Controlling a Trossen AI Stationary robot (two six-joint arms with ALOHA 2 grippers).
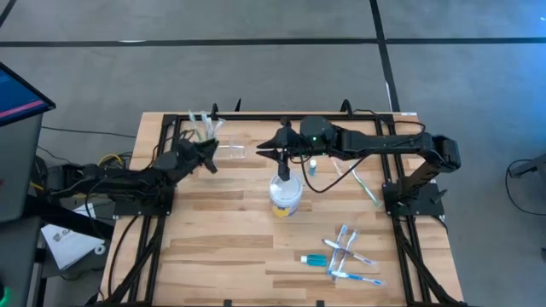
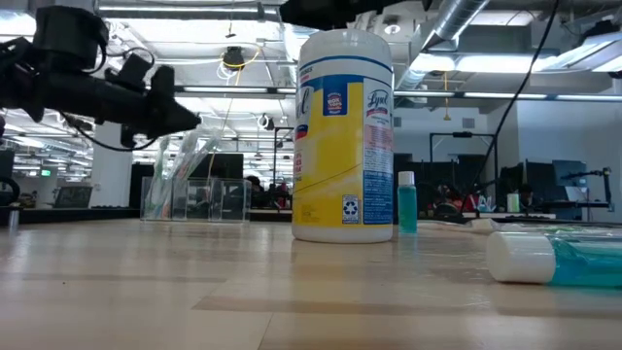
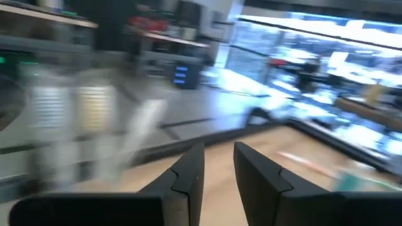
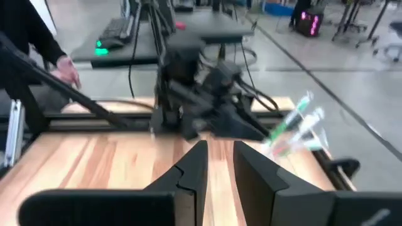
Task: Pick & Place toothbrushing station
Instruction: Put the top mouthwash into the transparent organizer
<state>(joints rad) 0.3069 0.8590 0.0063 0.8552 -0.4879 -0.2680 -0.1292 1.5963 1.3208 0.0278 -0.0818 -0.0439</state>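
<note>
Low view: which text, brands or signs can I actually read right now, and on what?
"Lysol", partly turned away: on the wipes tub.
Recycling symbol: low on the same tub's yellow label.
Round badge and small print on the tub: too small to read.
Other views: nothing legible.

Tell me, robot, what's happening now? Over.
Left hand beside the station, holding nothing. Right hand empty, moving above the tub. Nothing in the way.

station (image 1: 223,150) back-left | tub (image 1: 285,195) centre | toothbrushes (image 1: 348,254) front-right
</note>
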